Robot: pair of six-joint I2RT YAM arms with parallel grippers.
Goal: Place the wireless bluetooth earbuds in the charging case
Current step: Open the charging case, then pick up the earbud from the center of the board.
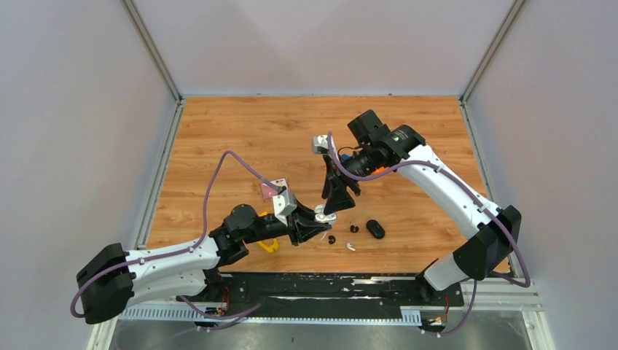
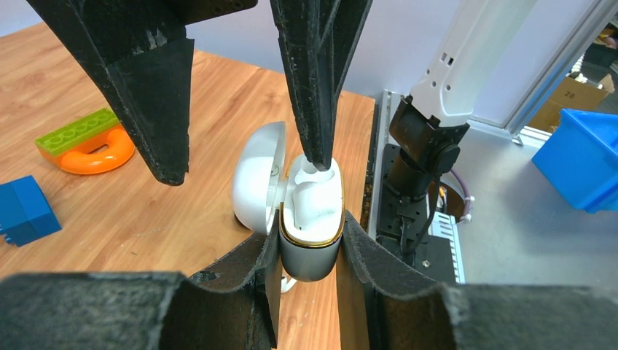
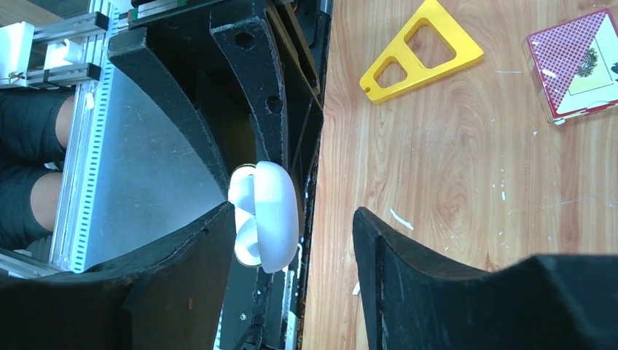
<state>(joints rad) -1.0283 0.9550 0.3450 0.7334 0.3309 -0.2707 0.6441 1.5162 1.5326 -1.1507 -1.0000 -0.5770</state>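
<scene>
"Where's the charging case (image 2: 312, 251)?"

"Up off the table (image 1: 240, 138), about mid-width and nearer the front edge. The left gripper (image 1: 319, 219) is clamped on its grey body, one finger on each side."

"Which way does it face?"

"Mouth up. The gold-rimmed opening is an oval, and its long axis runs in line with the left fingers, out away from that wrist. The lid (image 2: 256, 179) stands swung open off one long side, its hollow turned toward the mouth."

"And the other arm?"

"The right gripper (image 3: 293, 213) hangs over it from above, fingers spread wide with nothing between them. One finger (image 2: 318, 109) has its tip right at the far end of the opening. The other is clear of the case, out beyond the lid."

"Anything in the case?"

"Something white sits in the wells, bud-shaped. I can't tell whether it's one or two."

"The loose buds?"

"On the wood just right of the held case. A white bud (image 1: 350, 246) is nearest the front edge, a black bud (image 1: 331, 239) is beside it, and a second black bud (image 1: 354, 228) is a little farther in. A black oval thing (image 1: 375, 229) lies just right of those."

"Other clutter?"

"A yellow triangle (image 3: 423, 47), a red card box (image 3: 576, 62), a green-and-orange block (image 2: 84, 138) and a blue block (image 2: 22, 211)."
</scene>
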